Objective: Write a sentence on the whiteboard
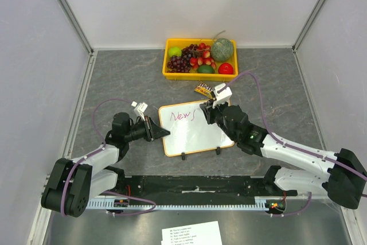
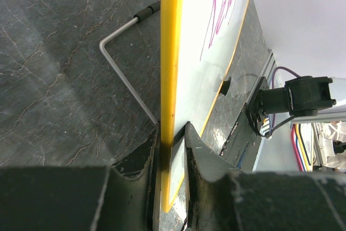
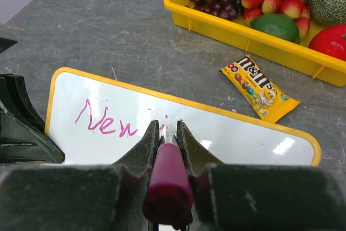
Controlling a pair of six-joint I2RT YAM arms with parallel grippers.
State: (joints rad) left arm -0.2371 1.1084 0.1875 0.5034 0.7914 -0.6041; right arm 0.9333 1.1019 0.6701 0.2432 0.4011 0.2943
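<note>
The whiteboard point(image 1: 192, 130) lies in the middle of the table, white with a yellow-orange frame. Pink lettering reading "News" point(image 1: 184, 115) sits at its upper left, also seen as the sentence point(image 3: 105, 119) in the right wrist view. My left gripper point(image 1: 156, 129) is shut on the whiteboard's left edge point(image 2: 168, 106), one finger on each face. My right gripper point(image 1: 210, 107) is shut on a pink marker point(image 3: 168, 177), whose tip rests on the board just right of the "w".
A yellow tray point(image 1: 199, 76) of fruit stands behind the board. A candy packet point(image 1: 204, 89) lies between tray and board. A printed paper sheet point(image 1: 192, 234) sits at the near edge. A bent wire stand point(image 2: 121, 74) sticks out behind the board.
</note>
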